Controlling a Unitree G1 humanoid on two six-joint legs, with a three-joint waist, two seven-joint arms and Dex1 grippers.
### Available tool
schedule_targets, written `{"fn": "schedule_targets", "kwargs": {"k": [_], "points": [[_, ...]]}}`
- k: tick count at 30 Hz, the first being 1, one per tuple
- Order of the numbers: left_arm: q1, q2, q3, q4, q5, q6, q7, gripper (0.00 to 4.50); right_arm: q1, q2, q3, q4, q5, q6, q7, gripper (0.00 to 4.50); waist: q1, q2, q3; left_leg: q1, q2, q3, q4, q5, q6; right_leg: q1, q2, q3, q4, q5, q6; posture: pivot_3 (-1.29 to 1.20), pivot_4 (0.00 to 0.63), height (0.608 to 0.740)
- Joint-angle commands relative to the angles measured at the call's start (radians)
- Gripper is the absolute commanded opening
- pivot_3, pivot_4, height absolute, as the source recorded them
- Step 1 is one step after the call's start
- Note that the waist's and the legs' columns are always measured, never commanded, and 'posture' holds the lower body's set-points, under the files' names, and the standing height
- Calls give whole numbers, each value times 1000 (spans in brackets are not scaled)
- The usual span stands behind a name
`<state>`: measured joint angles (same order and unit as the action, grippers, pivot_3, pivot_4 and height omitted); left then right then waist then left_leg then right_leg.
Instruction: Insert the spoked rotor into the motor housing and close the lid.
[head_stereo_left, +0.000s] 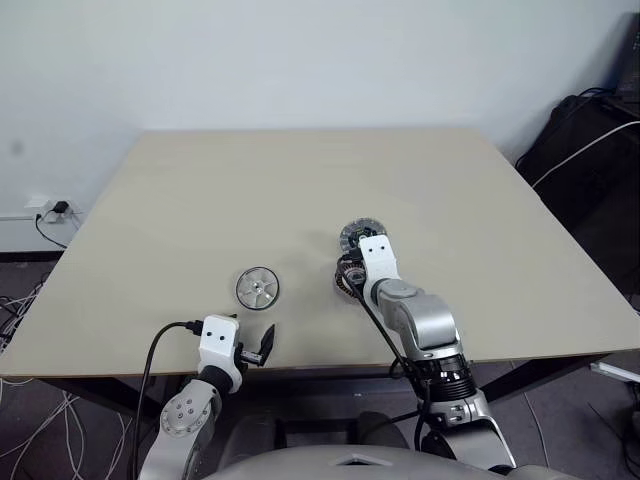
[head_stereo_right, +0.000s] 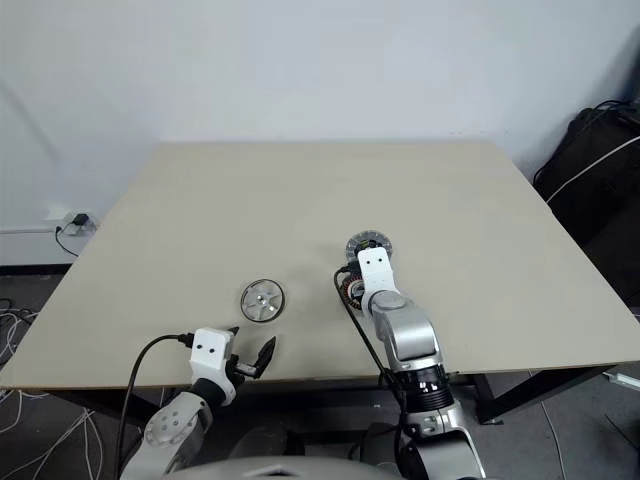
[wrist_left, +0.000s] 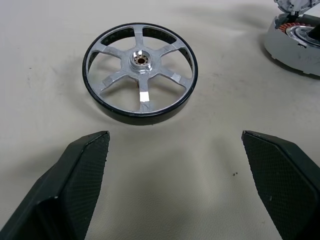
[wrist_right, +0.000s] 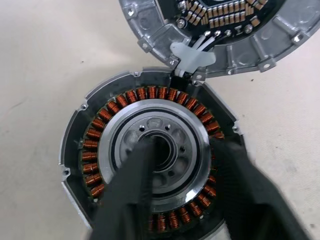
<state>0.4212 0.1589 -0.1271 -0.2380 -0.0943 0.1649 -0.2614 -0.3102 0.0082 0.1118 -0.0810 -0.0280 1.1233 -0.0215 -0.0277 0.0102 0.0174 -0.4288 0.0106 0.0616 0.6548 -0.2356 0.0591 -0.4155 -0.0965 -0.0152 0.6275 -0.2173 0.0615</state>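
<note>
Three round parts lie on your beige table (head_stereo_left: 150, 220). One spoked rotor (wrist_left: 140, 72), silver metal with six flat spokes and a dark rim, rests before your left gripper (wrist_left: 175, 185), whose textured black fingers stand wide apart. One motor housing (wrist_right: 150, 165) shows a copper coil ring; your right gripper (wrist_right: 187, 197) has one finger in its centre hole, one over the coils. One grey lid (wrist_right: 215, 30) touches it. No writing is readable.

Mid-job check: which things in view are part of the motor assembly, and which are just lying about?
Part of the job:
spoked rotor, flat on the table, untouched
motor housing, right gripper down on it
lid, lying just behind the housing
left gripper, open, short of the rotor

Lying about:
black bag
floor cables
</note>
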Motion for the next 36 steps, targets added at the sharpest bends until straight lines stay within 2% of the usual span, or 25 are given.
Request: {"fn": "schedule_targets", "kwargs": {"k": [1, 5, 10, 18, 36], "points": [[-5, -6, 0, -30, 0, -25, 4, 4500, -16, 6, -18, -5, 1, 11, -5, 652, -1, -1, 0, 0, 0, 0, 0, 0, 0, 0, 0, 0, 0, 0, 0, 0, 0, 740], [-8, -6, -1, -27, 0, -26, 3, 4500, -14, 12, -28, -18, 6, 21, -7, 39, -2, 0, 0, 0, 0, 0, 0, 0, 0, 0, 0, 0, 0, 0, 0, 0, 0, 740], [-12, -4, -1, -24, 0, -25, 0, 4500, -10, 18, -34, -31, 9, 19, -5, 39, -1, 0, 0, 0, 0, 0, 0, 0, 0, 0, 0, 0, 0, 0, 0, 0, 0, 740], [-12, -1, 0, -25, -1, -20, -1, 4500, 24, -33, 37, -78, -3, -98, 42, 39, -2, 1, 1, -1, 0, 0, 0, 0, 0, -1, 0, 0, -1, 0, 0, 0, 0, 740], [-7, 1, -2, -24, -2, -18, -5, 4500, 41, -33, 71, -70, 3, -105, 66, 39, -2, 0, 1, -1, 0, 0, 0, 0, 0, -1, 0, 0, 0, 0, 0, 0, 0, 740]]}}
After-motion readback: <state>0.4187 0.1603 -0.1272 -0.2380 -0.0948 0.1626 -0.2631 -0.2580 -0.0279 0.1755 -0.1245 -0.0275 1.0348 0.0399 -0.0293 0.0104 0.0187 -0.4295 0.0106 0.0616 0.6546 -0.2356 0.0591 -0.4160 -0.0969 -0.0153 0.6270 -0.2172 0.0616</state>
